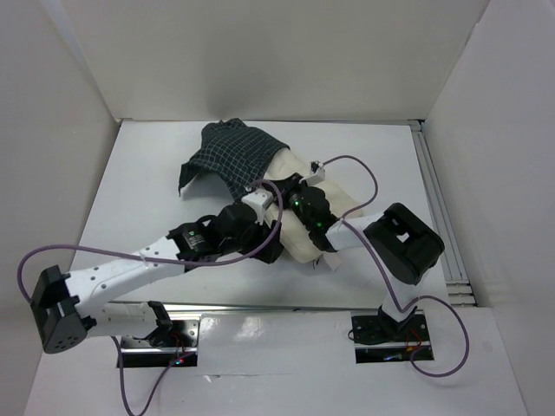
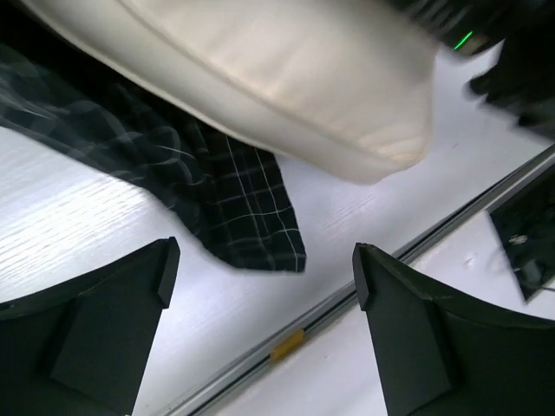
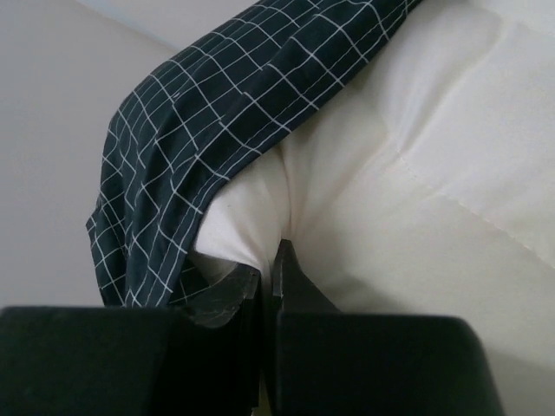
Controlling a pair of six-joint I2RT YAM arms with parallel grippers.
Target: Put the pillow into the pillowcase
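Note:
The cream pillow [image 1: 299, 238] lies at mid-table with its far end inside the dark checked pillowcase [image 1: 230, 152]. My right gripper [image 3: 277, 260] is shut, pinching a fold of the pillow [image 3: 434, 173] right beside the pillowcase's edge [image 3: 217, 130]. My left gripper [image 2: 260, 269] hangs open over the white table with nothing between its fingers [image 2: 130, 286]. In its view a loose corner of the pillowcase [image 2: 247, 221] lies just ahead, with the pillow [image 2: 286, 78] above it. From above, both grippers meet over the pillow, the left [image 1: 260, 206] beside the right [image 1: 293, 189].
White walls enclose the table on three sides. An aluminium rail [image 2: 286, 347] runs along the near edge, and another rail [image 1: 434, 199] runs along the right. Purple cables [image 1: 364, 173] loop over the arms. The right arm's elbow [image 1: 406, 243] stands right of the pillow.

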